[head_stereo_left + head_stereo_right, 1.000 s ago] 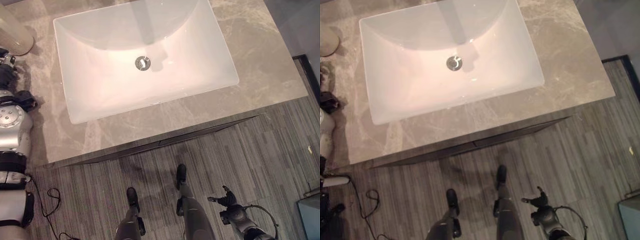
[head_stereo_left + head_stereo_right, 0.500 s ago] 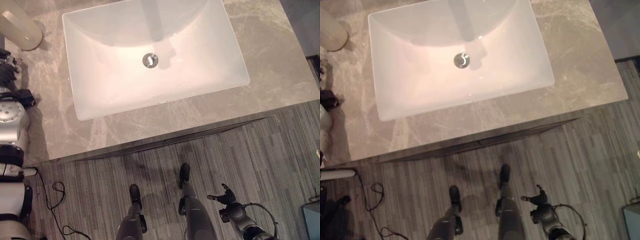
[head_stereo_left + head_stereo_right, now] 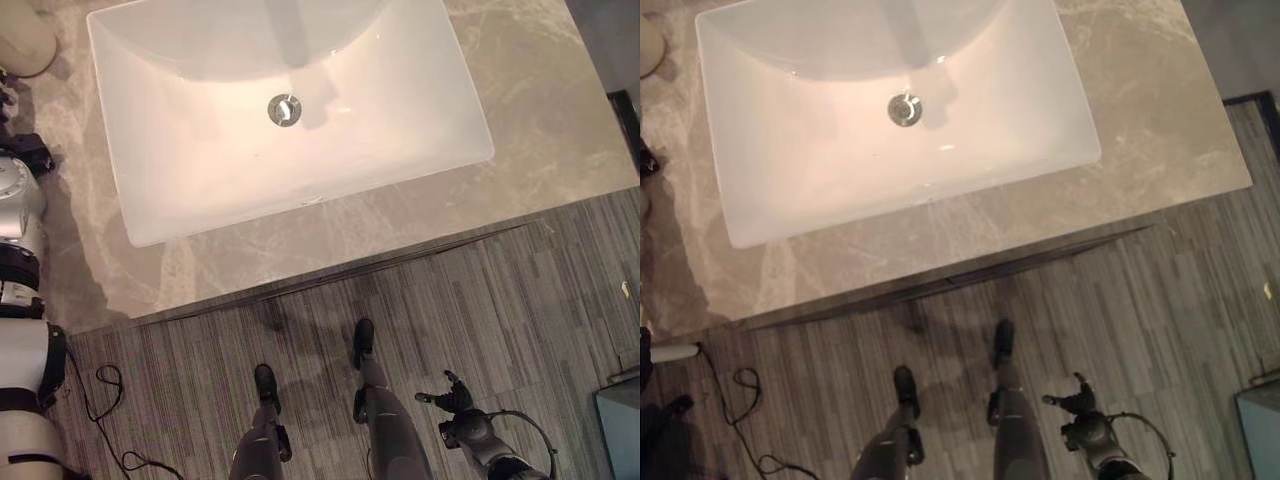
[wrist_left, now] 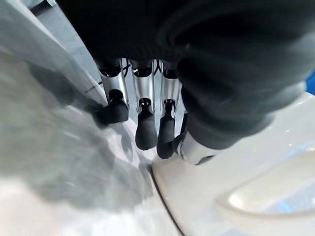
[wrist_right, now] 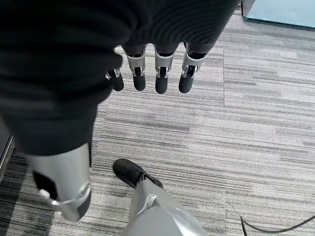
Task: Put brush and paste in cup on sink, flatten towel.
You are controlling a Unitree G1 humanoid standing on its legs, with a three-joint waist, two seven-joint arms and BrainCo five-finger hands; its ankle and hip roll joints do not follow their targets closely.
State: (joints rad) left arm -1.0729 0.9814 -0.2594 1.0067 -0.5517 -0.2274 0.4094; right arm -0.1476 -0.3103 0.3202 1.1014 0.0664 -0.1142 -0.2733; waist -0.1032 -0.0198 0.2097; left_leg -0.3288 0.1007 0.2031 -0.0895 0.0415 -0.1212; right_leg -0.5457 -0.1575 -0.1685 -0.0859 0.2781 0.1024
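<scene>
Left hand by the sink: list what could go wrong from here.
1. The left hand hangs nearly closed just over the counter beside the sink; a further reach might knock its fingers on the basin rim.
2. The cup stands at the counter's far left corner, near the left arm, which could tip it.
3. The right hand hangs open low over the floor, far from the counter.

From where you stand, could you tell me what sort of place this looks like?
Most likely a bathroom or washroom vanity. A white rectangular sink with a metal drain sits in a grey marble-look counter, and a pale cup stands on the counter at the sink's left. The floor is grey and striped.
</scene>
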